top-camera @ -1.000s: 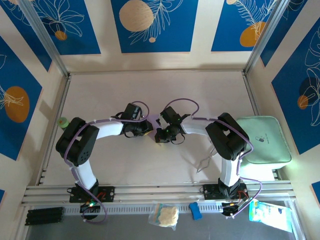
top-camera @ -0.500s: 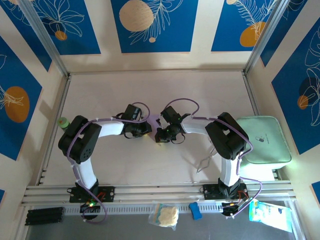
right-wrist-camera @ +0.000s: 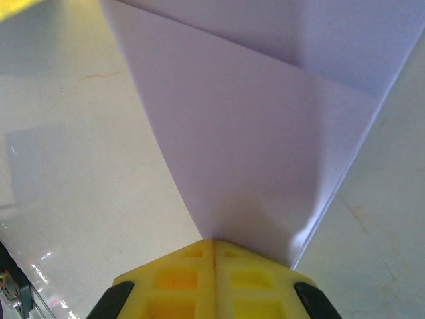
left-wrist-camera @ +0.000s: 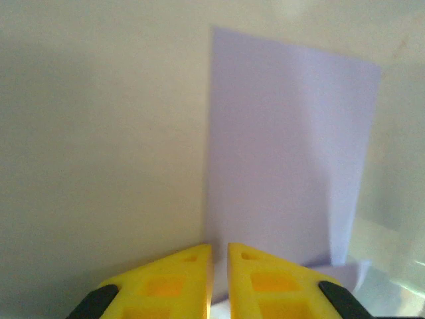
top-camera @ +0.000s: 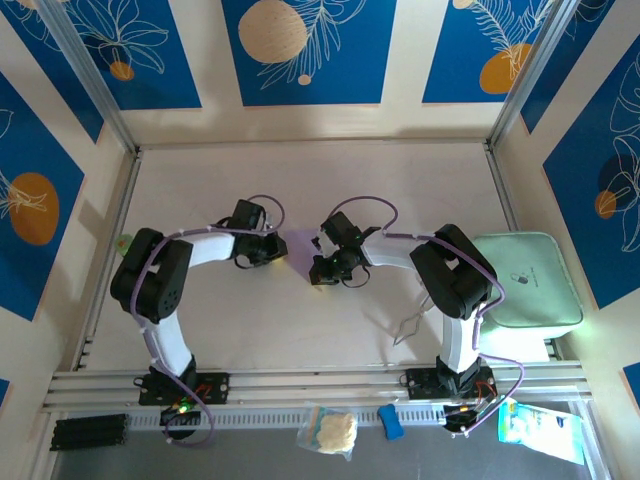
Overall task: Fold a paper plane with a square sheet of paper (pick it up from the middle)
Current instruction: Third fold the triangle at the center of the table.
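Lavender sheet part-folded between both arms, mid-tabletop

The square sheet of paper [top-camera: 300, 246] sits between the two grippers near the middle of the tabletop [top-camera: 400, 180]. It is folded over with a diagonal crease showing but has no pointed dart shape yet, so most folds look left to do. The right gripper [right-wrist-camera: 214, 244] has its jaws pressed together, pinching the sheet's edge. The left gripper [left-wrist-camera: 220, 251] is at the sheet's other side, jaws nearly together with a thin slit; whether they grip, I cannot tell. The tabletop is pale and smooth, with blue leaf-print wall panels [top-camera: 310, 50] around it and a mint-green tray [top-camera: 525, 285] at the right
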Tool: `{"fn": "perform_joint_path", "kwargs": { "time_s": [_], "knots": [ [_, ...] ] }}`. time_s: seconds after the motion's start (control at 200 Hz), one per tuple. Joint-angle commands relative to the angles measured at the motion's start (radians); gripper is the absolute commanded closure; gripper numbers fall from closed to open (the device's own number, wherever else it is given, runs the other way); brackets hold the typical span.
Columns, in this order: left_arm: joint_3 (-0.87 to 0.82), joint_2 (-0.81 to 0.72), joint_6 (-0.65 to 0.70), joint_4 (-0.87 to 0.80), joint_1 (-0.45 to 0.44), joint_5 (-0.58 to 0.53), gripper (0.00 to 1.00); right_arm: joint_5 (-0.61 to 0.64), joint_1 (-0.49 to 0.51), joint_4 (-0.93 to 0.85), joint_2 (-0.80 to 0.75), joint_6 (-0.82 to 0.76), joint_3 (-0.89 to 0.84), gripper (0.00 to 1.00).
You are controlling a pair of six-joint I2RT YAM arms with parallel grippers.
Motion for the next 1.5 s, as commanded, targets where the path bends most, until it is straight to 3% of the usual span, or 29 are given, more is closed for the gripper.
{"fn": "perform_joint_path", "kwargs": {
  "time_s": [0.0, 0.265, 0.58, 1.116, 1.496],
  "knots": [
    [0.044, -0.038, 0.050, -0.090, 0.024, -0.055, 0.83, 0.059, -0.005, -0.130, 0.064, -0.014, -0.019, 0.96],
    [-0.029, -0.185, -0.062, -0.024, -0.051, 0.006, 0.83, 0.045, -0.007, -0.121, 0.070, -0.008, -0.012, 0.97],
    [-0.051, -0.081, -0.129, 0.042, -0.160, 0.014, 0.87, 0.024, -0.012, -0.107, 0.066, -0.009, -0.019, 0.96],
    [-0.039, 0.010, -0.130, -0.059, -0.169, -0.080, 0.90, -0.099, -0.027, -0.047, -0.024, -0.052, 0.045, 0.96],
    [-0.026, 0.039, -0.137, -0.112, -0.170, -0.107, 0.91, -0.067, -0.015, -0.047, 0.040, -0.032, 0.074, 0.97]
  ]
}}
